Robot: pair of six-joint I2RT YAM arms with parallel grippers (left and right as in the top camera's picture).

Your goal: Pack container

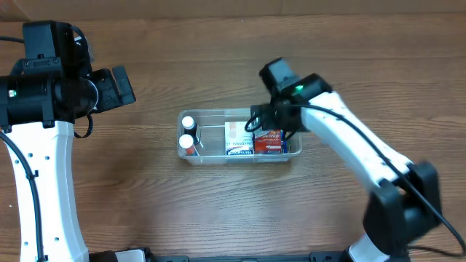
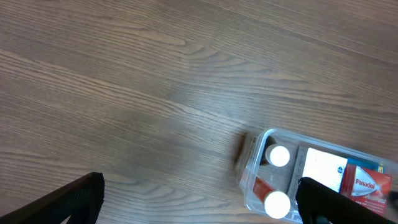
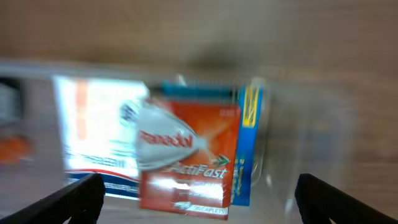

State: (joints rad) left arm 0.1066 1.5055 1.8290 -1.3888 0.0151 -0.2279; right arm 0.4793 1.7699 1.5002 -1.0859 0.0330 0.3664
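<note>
My right fingers (image 3: 81, 196), spread wide and empty, hang just over the red Panadol box (image 3: 186, 158) lying in the right end of the clear, round-cornered container (image 1: 218, 161) in the middle of the bench (image 1: 218, 58); I judge the box placed, so I'd rise straight, clear of the thin wall; my left fingers (image 2: 68, 202) gape empty, well aside.

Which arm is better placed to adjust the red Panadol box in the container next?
Right. The right end effector, open, hangs over the right end of the container, directly above the red Panadol box. The left end effector sits off to the left over the wooden table, away from the container.
</note>
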